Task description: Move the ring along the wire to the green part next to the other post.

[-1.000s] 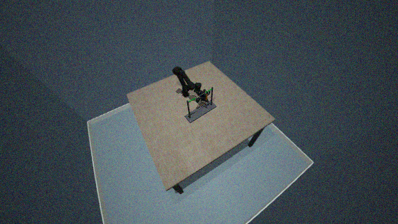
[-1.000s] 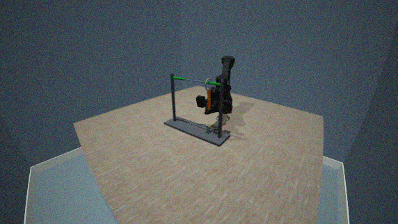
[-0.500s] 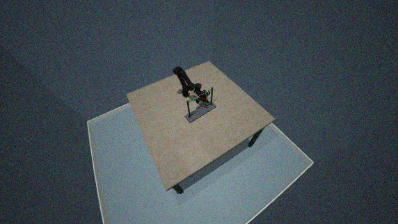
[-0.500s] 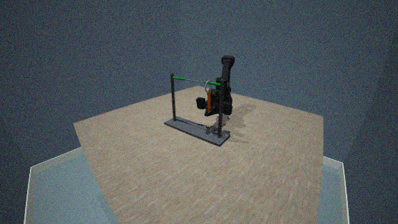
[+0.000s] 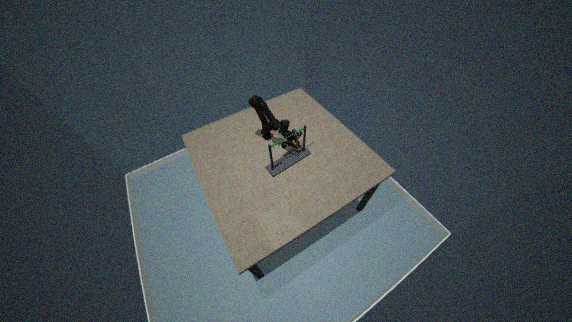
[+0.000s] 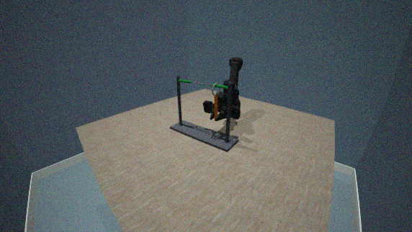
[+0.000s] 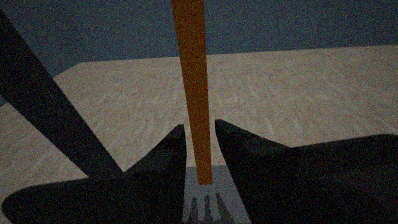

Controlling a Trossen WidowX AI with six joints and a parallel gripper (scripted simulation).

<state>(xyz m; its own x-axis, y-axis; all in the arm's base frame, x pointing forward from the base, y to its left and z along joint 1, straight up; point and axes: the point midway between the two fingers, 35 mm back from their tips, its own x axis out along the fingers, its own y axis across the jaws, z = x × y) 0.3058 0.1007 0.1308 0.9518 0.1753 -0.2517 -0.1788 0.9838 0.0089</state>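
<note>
At the right-hand post: gripper released, ring on the green section.

From the top view, you see the arm (image 5: 270, 120) reaching over the table (image 5: 300, 210) to the wire frame, with the orange handle (image 5: 298, 141) beside the far post; finer detail is too small to tell. From the exterior view, you see the ring (image 6: 215, 87) hanging on the green section (image 6: 222, 86) next to the right post (image 6: 228, 115), handle straight down in front of the gripper (image 6: 218, 111). From the wrist view, you see the handle (image 7: 196, 90) standing between the parted fingers, a gap on each side; the jaws grasp nothing.
</note>
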